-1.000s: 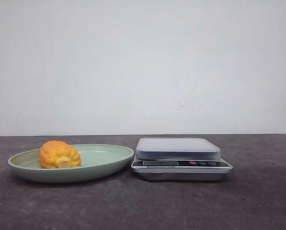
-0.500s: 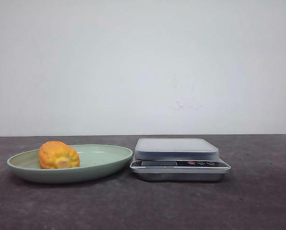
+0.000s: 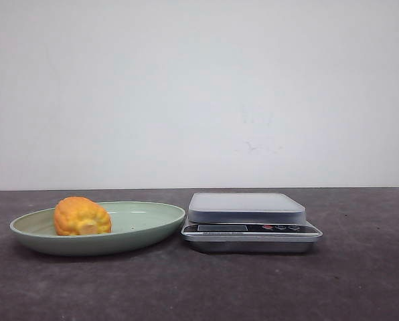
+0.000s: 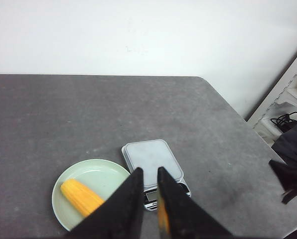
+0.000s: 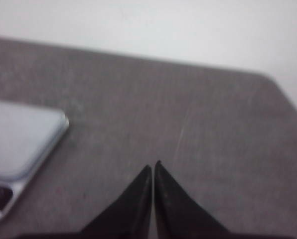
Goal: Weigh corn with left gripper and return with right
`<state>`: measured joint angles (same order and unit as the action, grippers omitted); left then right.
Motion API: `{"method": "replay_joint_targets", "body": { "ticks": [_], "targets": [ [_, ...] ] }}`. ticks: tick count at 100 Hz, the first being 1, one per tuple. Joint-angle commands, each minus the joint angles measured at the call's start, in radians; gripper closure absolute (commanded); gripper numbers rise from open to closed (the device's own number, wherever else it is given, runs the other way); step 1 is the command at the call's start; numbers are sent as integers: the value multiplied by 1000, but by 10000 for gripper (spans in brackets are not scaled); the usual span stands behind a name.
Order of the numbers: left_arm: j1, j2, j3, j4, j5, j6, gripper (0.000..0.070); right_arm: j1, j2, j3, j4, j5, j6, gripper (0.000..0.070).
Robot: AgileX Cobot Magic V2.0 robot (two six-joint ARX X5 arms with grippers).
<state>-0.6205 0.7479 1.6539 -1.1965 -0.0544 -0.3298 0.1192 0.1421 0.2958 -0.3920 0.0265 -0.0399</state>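
Observation:
The corn [image 3: 82,216], an orange-yellow cob piece, lies on the left part of a pale green plate [image 3: 149,224]. It also shows in the left wrist view [image 4: 81,197] on the plate [image 4: 98,172]. A silver kitchen scale [image 3: 246,207] stands just right of the plate with nothing on its platform. My left gripper [image 4: 149,170] hangs high above the plate and the scale [image 4: 151,157], its jaws a narrow gap apart and empty. My right gripper [image 5: 153,165] is shut and empty over bare table to the right of the scale [image 5: 19,139]. Neither gripper shows in the front view.
The dark grey table [image 3: 360,281] ends at a white wall behind. In the left wrist view the table's right edge [image 4: 238,117] borders white shelving [image 4: 293,89] with cables.
The front view shifted a few pixels to the left a second ago. The corn, plate and scale have not moved relative to each other.

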Motion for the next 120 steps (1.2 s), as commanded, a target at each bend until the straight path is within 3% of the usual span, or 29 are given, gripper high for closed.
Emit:
{"method": "replay_joint_targets", "body": {
  "ticks": [1, 17, 40, 120],
  "targets": [
    [-8, 9, 23, 11, -1, -3, 700, -9, -24, -34, 14, -26, 18, 700],
    [-8, 9, 23, 11, -1, -3, 700, -40, -81, -132, 21, -42, 43, 700],
    [-8, 9, 23, 11, -1, -3, 700, -87, -138, -230, 55, -159, 65, 700],
    [-8, 8, 23, 12, -1, -3, 700, -91, -138, -232, 68, -131, 22, 700]
  ]
}}
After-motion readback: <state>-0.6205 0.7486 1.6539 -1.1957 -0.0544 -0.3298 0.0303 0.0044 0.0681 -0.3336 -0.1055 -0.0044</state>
